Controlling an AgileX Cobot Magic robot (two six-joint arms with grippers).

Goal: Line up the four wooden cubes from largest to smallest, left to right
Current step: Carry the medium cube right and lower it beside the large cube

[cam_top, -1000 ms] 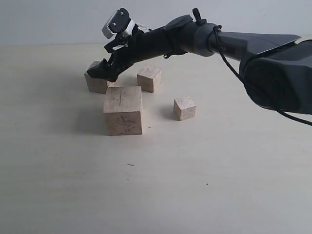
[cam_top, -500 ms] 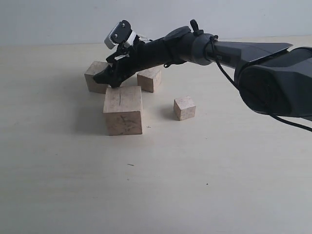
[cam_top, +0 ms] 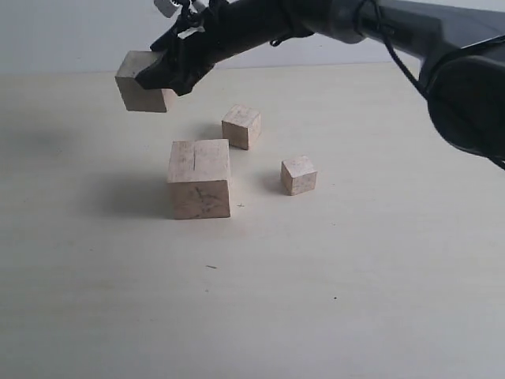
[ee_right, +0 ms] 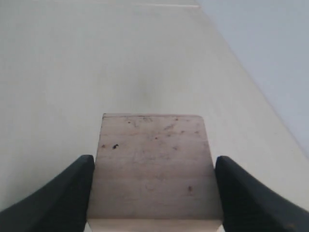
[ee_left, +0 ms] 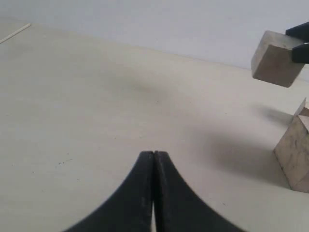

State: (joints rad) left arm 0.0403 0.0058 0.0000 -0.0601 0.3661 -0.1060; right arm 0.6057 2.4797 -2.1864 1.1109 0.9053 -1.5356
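**On the pale, smooth counter (cam_top: 355,276), a sorting job is underway**

Exterior view: three cubes are resting here: the largest pale wooden cube (cam_top: 199,178), a smaller wooden cube (cam_top: 241,126) behind it and the smallest wooden cube (cam_top: 299,174) to its right. The right pincer (cam_top: 162,79) is gripping the second-largest pale wooden cube (cam_top: 140,93) in the air, likely for re-placing.

Left wrist view: the left pincer (ee_left: 153,193) is sitting closed and empty.

Right wrist view: both fingers are pressing the cube's opposite sides.

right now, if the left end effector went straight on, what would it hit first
Likely just the bare table: the shut left end effector aims at open surface. The lifted cube and the big cube sit off to one side, though depth is unclear.
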